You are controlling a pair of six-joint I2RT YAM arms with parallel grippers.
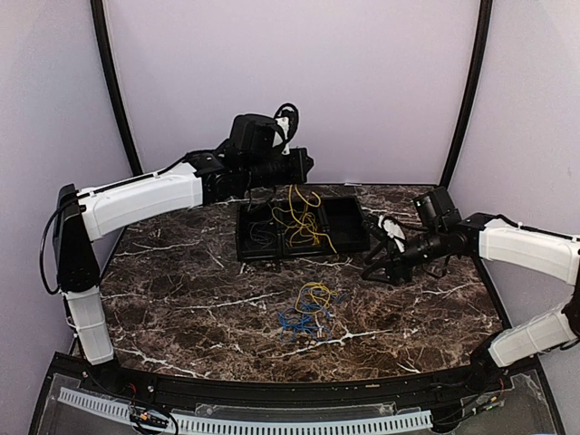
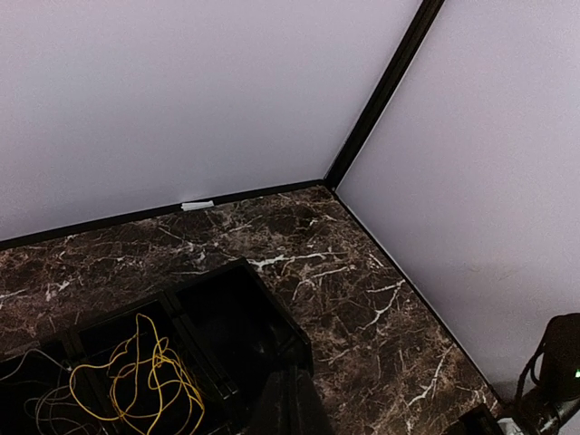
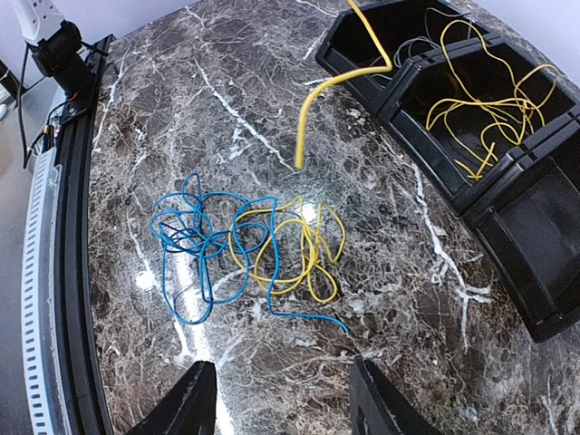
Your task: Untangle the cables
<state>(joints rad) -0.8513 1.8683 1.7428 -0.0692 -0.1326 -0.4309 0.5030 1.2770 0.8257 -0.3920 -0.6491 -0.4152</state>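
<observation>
A tangle of thin blue and yellow cables [image 1: 308, 310] [image 3: 245, 240] lies on the marble table in front of the black three-compartment tray [image 1: 349, 227] [image 3: 535, 227] [image 2: 236, 308]. My left gripper [image 1: 294, 177] [image 2: 290, 403] hangs shut over the tray's back. Loops of a yellow cable [image 1: 301, 216] [image 3: 489, 100] rise from the middle compartment up to it. One strand [image 3: 313, 91] trails out over the tray's front edge. My right gripper [image 1: 385, 258] [image 3: 285, 408] is open just right of the bundle, low over the table, with nothing between its fingers.
A thin grey wire [image 2: 27, 399] lies in the tray's left compartment. The tray's right compartment shows only its black floor. Lilac walls with black corner posts [image 1: 467, 91] close the back and sides. A white perforated rail [image 1: 245, 421] runs along the near edge.
</observation>
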